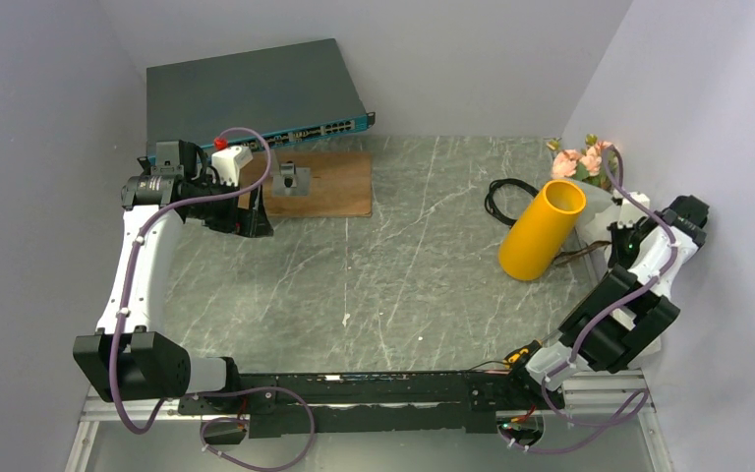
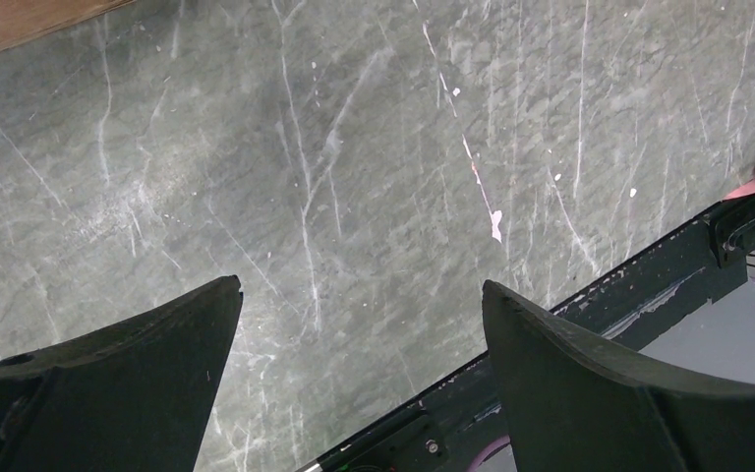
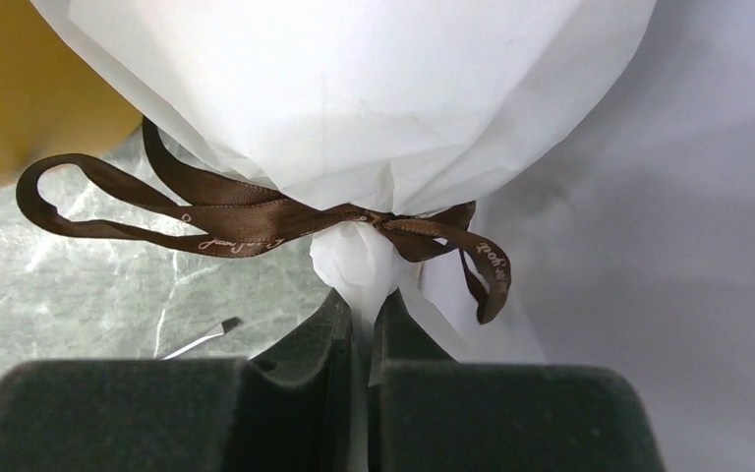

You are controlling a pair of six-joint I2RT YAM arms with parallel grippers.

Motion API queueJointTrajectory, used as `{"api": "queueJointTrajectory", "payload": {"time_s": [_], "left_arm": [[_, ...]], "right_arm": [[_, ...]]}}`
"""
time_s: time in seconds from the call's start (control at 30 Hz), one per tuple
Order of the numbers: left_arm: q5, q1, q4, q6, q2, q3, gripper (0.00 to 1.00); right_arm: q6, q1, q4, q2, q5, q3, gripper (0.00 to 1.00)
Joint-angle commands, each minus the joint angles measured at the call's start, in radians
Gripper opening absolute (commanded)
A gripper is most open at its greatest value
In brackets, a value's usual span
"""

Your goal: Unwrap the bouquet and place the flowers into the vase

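Evidently unwrapping has barely begun. The right gripper (image 3: 364, 313) pinches the paper tail of the bouquet (image 3: 354, 98), just below the tied brown ribbon (image 3: 246, 224). The bouquet lies far right by the wall (image 1: 708, 98), with the vase (image 1: 543, 229) just beside it. The left gripper (image 2: 359, 295), fingers spread and empty, hangs well apart. Next, we judge, the ribbon needs pulling loose. Vase, wall and black cable (image 1: 503, 197) crowd access.

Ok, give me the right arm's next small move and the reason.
Probably lift the bouquet up off the table: the right gripper is shut on its paper tail below the brown ribbon, which is tied, and the open left gripper sits far off.
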Motion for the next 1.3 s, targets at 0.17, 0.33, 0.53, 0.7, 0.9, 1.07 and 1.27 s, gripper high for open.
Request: {"api": "queueJointTrajectory", "payload": {"time_s": [0.17, 0.33, 0.53, 0.7, 0.9, 1.07, 1.27], "left_arm": [[0.044, -0.004, 0.046, -0.009, -0.025, 0.008, 0.99], [0.056, -0.004, 0.051, -0.008, -0.02, 0.006, 0.99], [0.068, -0.005, 0.061, -0.011, -0.015, 0.001, 0.99], [0.068, -0.006, 0.065, -0.009, -0.013, 0.001, 0.99], [0.062, -0.005, 0.066, -0.013, -0.018, -0.002, 0.99], [0.061, -0.006, 0.06, -0.015, -0.023, -0.003, 0.99], [0.072, -0.005, 0.078, -0.018, -0.051, 0.003, 0.99]], "right_arm": [[0.141, -0.009, -0.095, -0.022, -0.095, 0.321, 0.0], [0.221, -0.002, -0.153, -0.009, -0.165, 0.479, 0.0], [0.31, 0.04, -0.164, -0.021, -0.229, 0.603, 0.0], [0.427, 0.106, -0.142, -0.018, -0.251, 0.743, 0.0], [0.526, 0.231, -0.137, -0.01, -0.257, 0.901, 0.0], [0.63, 0.356, -0.148, 0.006, -0.26, 1.028, 0.0], [0.743, 0.548, -0.096, -0.04, -0.275, 0.985, 0.0]]}}
